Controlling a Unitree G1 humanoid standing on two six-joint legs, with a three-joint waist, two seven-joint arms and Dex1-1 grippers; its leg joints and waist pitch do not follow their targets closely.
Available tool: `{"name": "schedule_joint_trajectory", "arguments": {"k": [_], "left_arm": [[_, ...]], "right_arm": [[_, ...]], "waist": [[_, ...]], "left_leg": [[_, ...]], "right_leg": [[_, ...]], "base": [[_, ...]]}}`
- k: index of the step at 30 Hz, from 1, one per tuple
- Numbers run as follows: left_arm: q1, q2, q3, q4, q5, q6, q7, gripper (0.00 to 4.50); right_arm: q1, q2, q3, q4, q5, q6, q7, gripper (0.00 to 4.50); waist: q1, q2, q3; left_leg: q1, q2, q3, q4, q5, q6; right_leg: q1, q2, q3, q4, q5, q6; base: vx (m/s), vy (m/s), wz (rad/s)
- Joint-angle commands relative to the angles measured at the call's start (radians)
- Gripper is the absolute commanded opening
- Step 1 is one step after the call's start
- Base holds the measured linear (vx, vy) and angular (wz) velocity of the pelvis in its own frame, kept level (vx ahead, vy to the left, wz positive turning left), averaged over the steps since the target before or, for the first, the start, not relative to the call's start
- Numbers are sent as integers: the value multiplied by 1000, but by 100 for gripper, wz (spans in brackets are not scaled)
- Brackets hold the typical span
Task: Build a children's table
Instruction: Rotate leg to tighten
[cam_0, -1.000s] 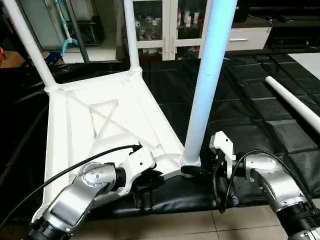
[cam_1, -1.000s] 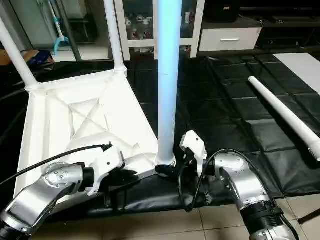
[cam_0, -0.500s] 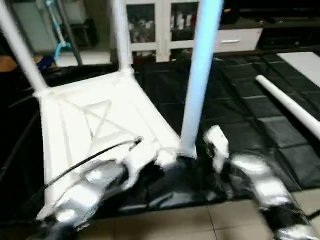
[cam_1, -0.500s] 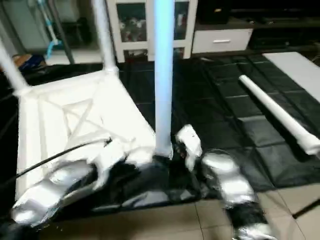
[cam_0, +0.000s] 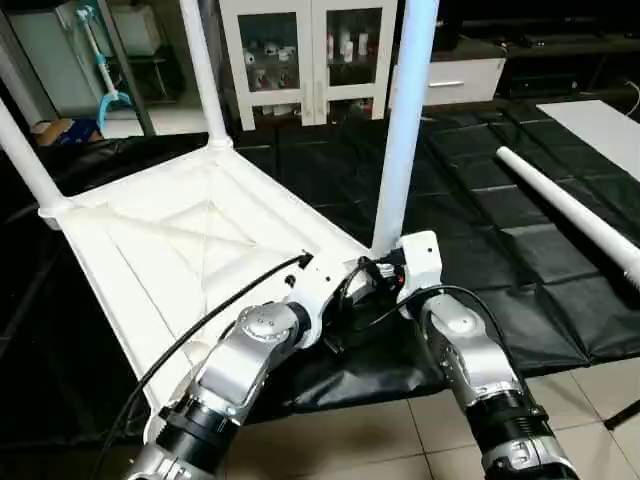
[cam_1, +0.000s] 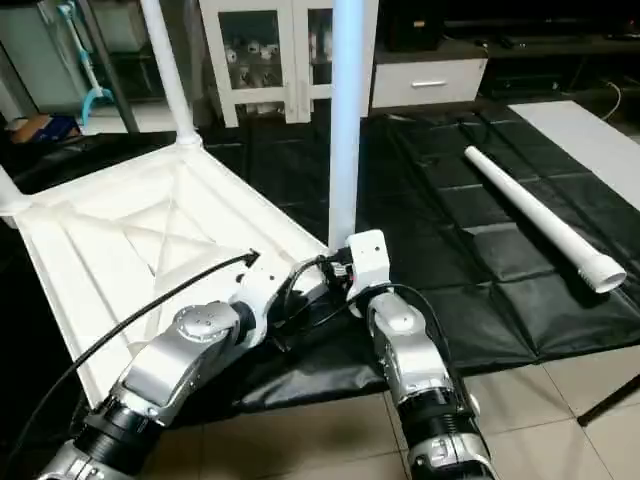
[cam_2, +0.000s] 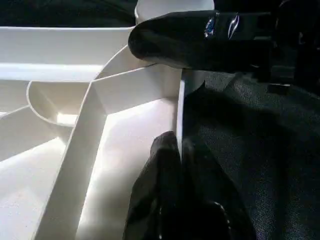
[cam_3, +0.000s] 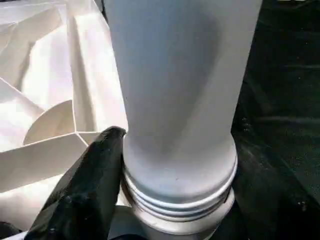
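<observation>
Upturned table top (cam_0: 190, 235), three legs standing, one leg (cam_0: 570, 208) loose on the mat (cam_0: 480, 190).
Left gripper (cam_2: 175, 170) pinched closed on the top's rim; right gripper (cam_3: 165, 165) clasps the near leg's (cam_0: 400, 130) base.

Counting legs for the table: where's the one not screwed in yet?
The loose leg lies flat on the black mat, off to the robot's right of the upturned table top.

White table top (cam_0: 190, 235), X-ribbed; white legs (cam_0: 403, 120), one tinted pale blue; black quilted mat (cam_0: 500, 200); beige floor tiles (cam_0: 400, 440); silver forearms, black fingers (cam_3: 85, 190).
</observation>
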Motion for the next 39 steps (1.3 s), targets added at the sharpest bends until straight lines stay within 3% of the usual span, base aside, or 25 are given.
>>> {"name": "schedule_joint_trajectory", "arguments": {"k": [1,4,5,7,11,13,14,15,19,21,24,27,29,34,39], "left_arm": [[0,28,24,50,44,-6,53,0],[19,64,12,28,42,-30,11,0],[25,76,9,21,43,-30,0,0],[39,109,-7,2,48,-59,-41,0],[79,178,-22,-63,28,-118,-142,0],[95,211,-32,-91,20,-124,-181,0],[107,235,-38,-112,10,-131,-209,0],[120,260,-44,-137,-4,-138,-242,0],[160,323,-56,-216,-49,-132,-331,0],[184,346,-61,-249,-69,-124,-375,0],[195,354,-65,-263,-74,-120,-396,0],[200,358,-72,-273,-76,-124,-402,0],[198,357,-74,-273,-78,-123,-402,0],[193,353,-74,-276,-81,-117,-408,0],[194,355,-78,-282,-79,-108,-423,0]], "right_arm": [[18,41,62,-82,72,-15,154,312],[26,25,59,-100,85,-26,192,347],[26,19,57,-102,88,-26,199,365],[25,5,49,-106,87,-34,209,391],[21,-42,39,-128,134,-12,328,411],[21,-72,43,-139,145,-4,384,437],[20,-98,48,-141,142,-3,421,437],[18,-127,55,-140,138,-2,458,444],[10,-209,77,-126,125,14,568,444],[4,-252,98,-98,98,5,625,444],[3,-268,107,-89,95,1,650,444],[10,-295,121,-87,121,5,732,444],[12,-298,123,-87,127,9,744,418],[20,-310,142,-77,113,-2,780,372],[19,-315,137,-69,113,-15,799,324]], "waist": [[-6,-7,-40],[0,-8,-43],[-4,-11,-42],[-8,-6,-43],[-16,-5,-47],[-12,-1,-48],[-11,-1,-48],[-5,7,-50],[18,6,-53],[27,5,-53],[30,4,-51],[33,-4,-47],[33,-4,-46],[32,-4,-47],[33,-2,-52]], "left_leg": [[20,40,-38,-98,-489,-23],[17,42,-33,-97,-448,-10],[9,41,-34,-99,-431,-4],[3,42,-37,-100,-403,-2],[7,45,-38,-97,-390,8],[16,47,-31,-92,-357,18],[15,47,-30,-92,-345,22],[11,47,-32,-91,-319,27],[20,49,-25,-85,-231,48],[19,47,-22,-83,-210,52],[23,47,-19,-85,-240,48],[26,50,-19,-88,-297,29],[26,49,-19,-88,-307,24],[24,49,-20,-88,-296,25],[22,48,-19,-83,-246,40]], "right_leg": [[10,-37,14,-93,-485,-97],[14,-37,18,-85,-414,-118],[20,-38,18,-81,-399,-125],[26,-39,17,-75,-379,-132],[29,-39,17,-70,-319,-168],[22,-36,20,-67,-256,-201],[24,-36,20,-65,-240,-207],[31,-37,18,-57,-208,-220],[33,-30,18,-43,-76,-259],[37,-31,17,-38,-56,-266],[35,-32,20,-43,-93,-267],[32,-34,23,-50,-182,-247],[31,-34,25,-53,-206,-241],[31,-34,24,-53,-210,-233],[35,-32,23,-46,-143,-250]], "base": [[0,0,0],[0,0,0],[0,0,0],[0,0,0],[0,0,0],[0,0,0],[0,0,0],[0,0,0],[0,0,0],[0,0,0],[0,0,0],[0,0,0],[0,0,0],[0,0,0],[0,0,0]]}}
